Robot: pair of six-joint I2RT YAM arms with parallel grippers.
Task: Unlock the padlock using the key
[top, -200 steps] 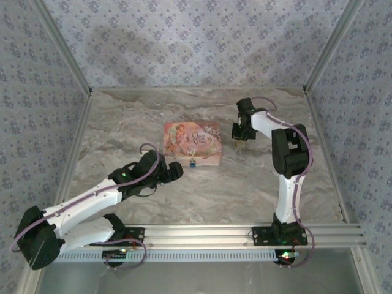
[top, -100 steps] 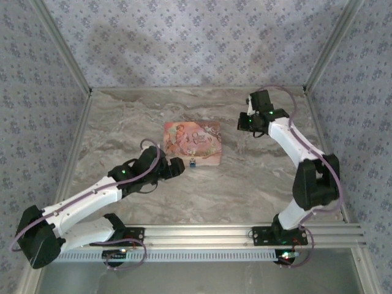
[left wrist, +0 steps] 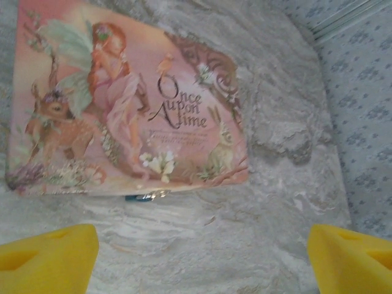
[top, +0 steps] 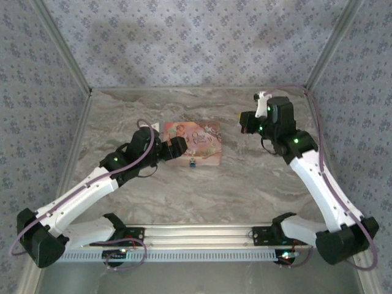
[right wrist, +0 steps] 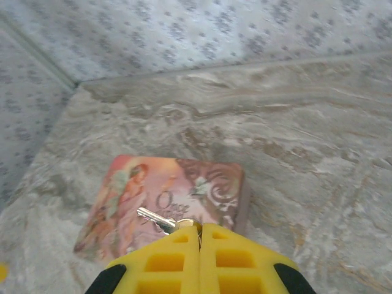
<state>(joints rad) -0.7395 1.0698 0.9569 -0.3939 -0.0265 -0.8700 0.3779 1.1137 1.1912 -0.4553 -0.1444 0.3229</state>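
Our right fingers (right wrist: 165, 260) are pinching the key (right wrist: 156, 218) — our left fingers (left wrist: 46, 254) are hovering spread near the padlock (left wrist: 142, 197), key not yet inserted.

Tiny blurred padlock (left wrist: 143, 196) at box (left wrist: 122, 104) edge; key (right wrist: 157, 219) head inside right tool (right wrist: 199, 228)
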